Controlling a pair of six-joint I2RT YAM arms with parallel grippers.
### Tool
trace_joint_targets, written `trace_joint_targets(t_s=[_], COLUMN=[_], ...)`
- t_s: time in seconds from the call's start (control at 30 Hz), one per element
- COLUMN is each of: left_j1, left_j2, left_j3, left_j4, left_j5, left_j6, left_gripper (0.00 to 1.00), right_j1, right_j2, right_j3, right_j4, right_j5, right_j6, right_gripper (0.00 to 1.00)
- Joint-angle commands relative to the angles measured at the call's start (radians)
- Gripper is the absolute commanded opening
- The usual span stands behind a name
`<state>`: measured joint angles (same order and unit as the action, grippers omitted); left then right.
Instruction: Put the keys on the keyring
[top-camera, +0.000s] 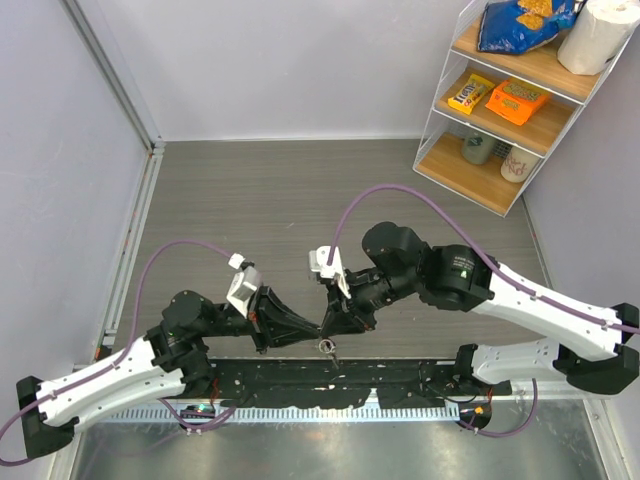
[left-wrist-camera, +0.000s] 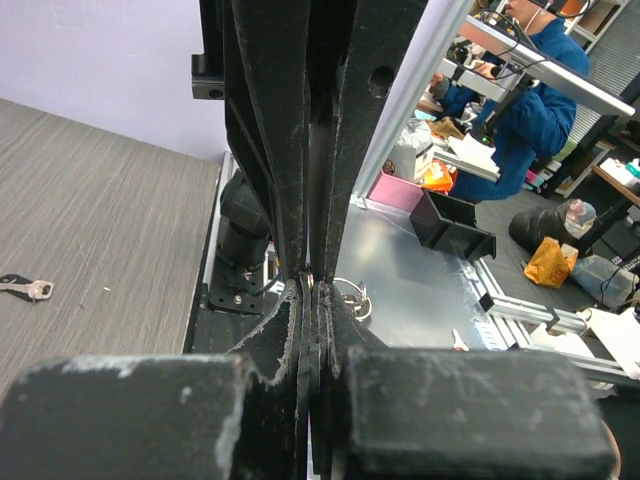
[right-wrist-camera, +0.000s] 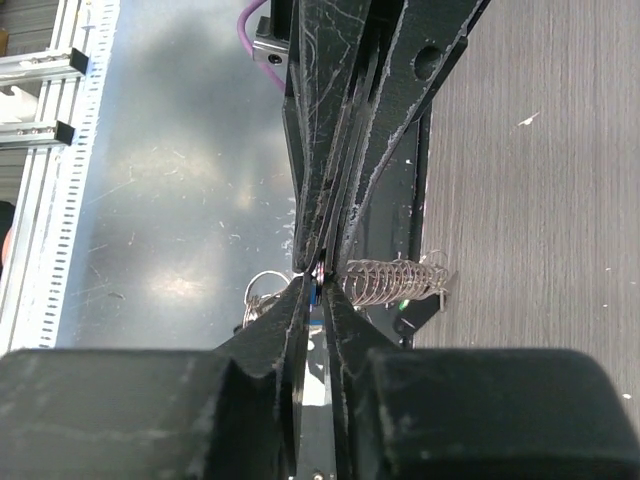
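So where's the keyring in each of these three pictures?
Top external: the keyring hangs low at centre.
Left wrist: just right of centre.
Right wrist: centre, its coil to the right.
Shared landmark: the shiny metal sheet.

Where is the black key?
In the left wrist view, the black-headed key lies flat on the grey table, at the picture's far left edge.

Bright, even overhead light; wrist views blur near, metal glares.
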<state>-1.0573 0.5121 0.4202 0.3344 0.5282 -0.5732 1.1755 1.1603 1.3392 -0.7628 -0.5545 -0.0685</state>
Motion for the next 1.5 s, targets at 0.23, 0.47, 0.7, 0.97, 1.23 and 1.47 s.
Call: trace_joint_targets(t_s=[0.23,0.47,0.7,0.97,1.23,1.47], left_j1=[0.000,0.000,0.000,-0.001,0.000,0.000], left_j2=[-0.056,-0.104,-0.100,-0.087,-0.081,-0.087], left_j3=[0.011,-0.038,-0.055,-0.066,-0.072,-0.078], left_j4=[0.167,0.302,0.390,0.430,0.434,0.437], left_j5=[-0.008,-0.028,-0.020,-0.022,-0.051,-0.066], left_j6=[-0.005,-0.031,-0.047,-0.045,-0.040,-0.042], left_gripper=[0.00,0.00,0.00,0.00,0.00,0.00], right_j1=[0.007,0.007,0.009,0.012,0.029,0.038], right_j2=[-0.129,-0.215,-0.226,-0.232,-0.217,-0.194], right_j3=[-0.011,-0.135,-0.181,-0.212,-0.212,-0.201], right_j4=[0.195,0.347,0.422,0.517,0.556,0.551], right_j5=[0.050,0.091,0.068,0.018,-0.013,0.005], right_j6=[0.065,0.128,0.148,0.174,0.185,0.190], right_gripper=[0.42,0.44,0.42,0.39,0.37,0.35])
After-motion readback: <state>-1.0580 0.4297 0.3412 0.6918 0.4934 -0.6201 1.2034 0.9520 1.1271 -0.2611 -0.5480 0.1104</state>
